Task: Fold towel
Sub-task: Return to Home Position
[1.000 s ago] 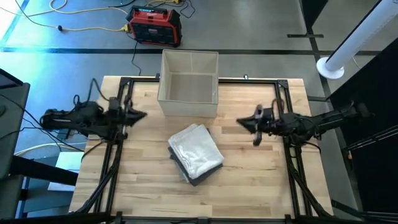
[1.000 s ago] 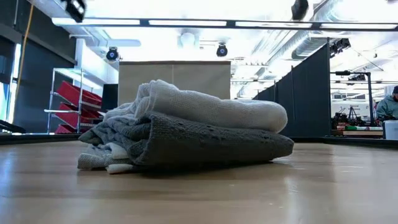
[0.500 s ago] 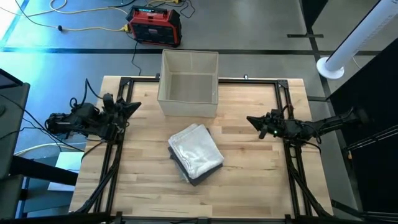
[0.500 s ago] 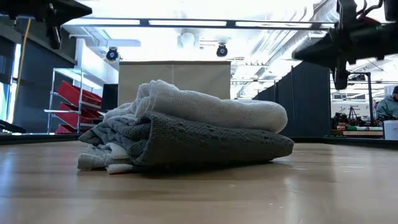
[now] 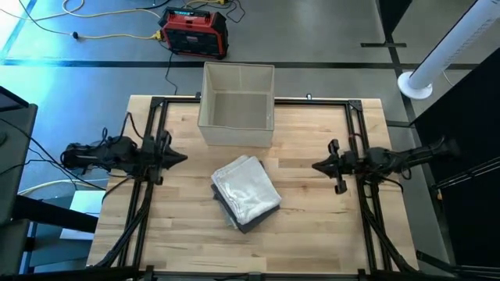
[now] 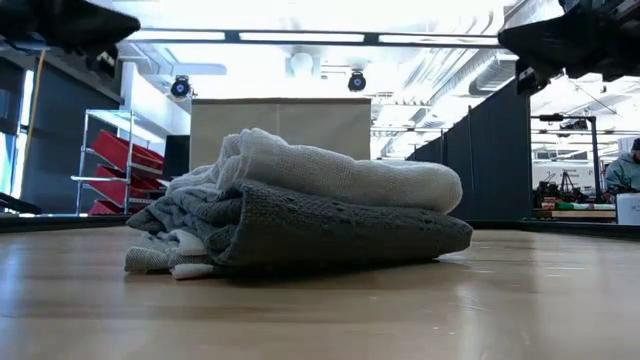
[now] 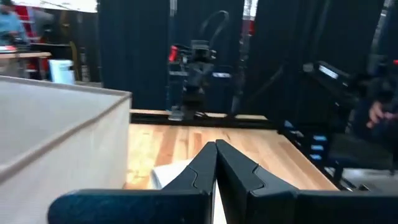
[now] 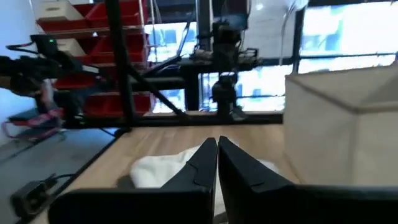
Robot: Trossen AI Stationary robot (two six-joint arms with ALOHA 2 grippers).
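While on table [image 5: 312,226] — folded towel stack [image 5: 246,193].

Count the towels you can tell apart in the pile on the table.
2: a pale towel on top and a dark gray patterned towel beneath it. Others may be hidden between them.

**Wooden table [image 5: 312,226] with a box and a towel pile**

Built of pale planks laid side by side. Edged by a black metal frame [image 5: 328,101] along the far side, with rails running down toward the near corners. Carries a beige cloth box [image 5: 234,133] at the middle of the far edge, upright and open at the top. Holds a pile of folded towels [image 5: 247,193] near the centre, close to the box but apart from it, turned slightly askew to the planks. Bears a dark gray towel [image 6: 340,232] flat on the wood at the bottom of the pile, with a lighter towel [image 6: 340,178] on top of it.
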